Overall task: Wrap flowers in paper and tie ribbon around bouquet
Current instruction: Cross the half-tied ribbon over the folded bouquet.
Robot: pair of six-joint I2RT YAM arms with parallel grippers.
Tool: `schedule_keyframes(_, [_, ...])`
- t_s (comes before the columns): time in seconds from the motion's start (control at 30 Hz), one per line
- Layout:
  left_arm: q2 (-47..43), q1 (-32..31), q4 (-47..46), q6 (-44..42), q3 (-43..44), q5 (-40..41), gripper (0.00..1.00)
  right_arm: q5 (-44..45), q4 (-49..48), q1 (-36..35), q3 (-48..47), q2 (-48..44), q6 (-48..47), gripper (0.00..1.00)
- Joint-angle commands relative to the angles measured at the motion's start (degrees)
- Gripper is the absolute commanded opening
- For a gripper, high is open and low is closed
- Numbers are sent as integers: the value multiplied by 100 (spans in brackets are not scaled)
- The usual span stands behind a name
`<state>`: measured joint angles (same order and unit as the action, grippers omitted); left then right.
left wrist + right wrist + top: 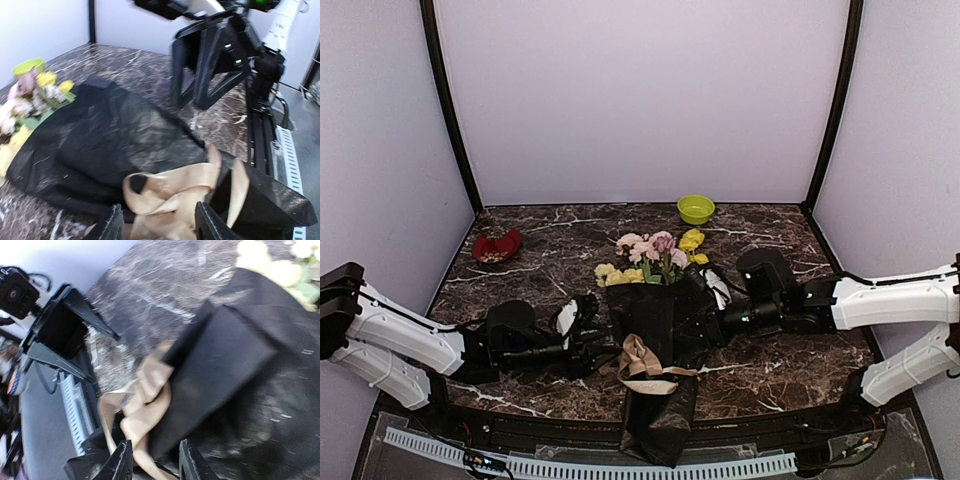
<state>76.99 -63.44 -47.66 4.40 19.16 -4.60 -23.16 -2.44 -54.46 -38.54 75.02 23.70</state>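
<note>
The bouquet lies centred on the counter, blooms toward 12 o'clock, with the ribbon bunched at its waist. The left end effector at 9 and the right end effector at 3 are both parted, probably flanking it for knotting.

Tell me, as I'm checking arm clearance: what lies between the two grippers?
The bouquet: its black cone fills the stretch between left gripper and right gripper, the ribbon bunched on its lower part. The top view shows it.
</note>
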Motion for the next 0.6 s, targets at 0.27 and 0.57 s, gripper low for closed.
schedule_keyframes(0.27, [566,490,2034,841,513,1408,54,2588,1001,754,888,-566,1358,38])
schedule_keyframes(0.57, [1035,482,1457,931,483,813,57,1524,-493,1295,704,750,957,38])
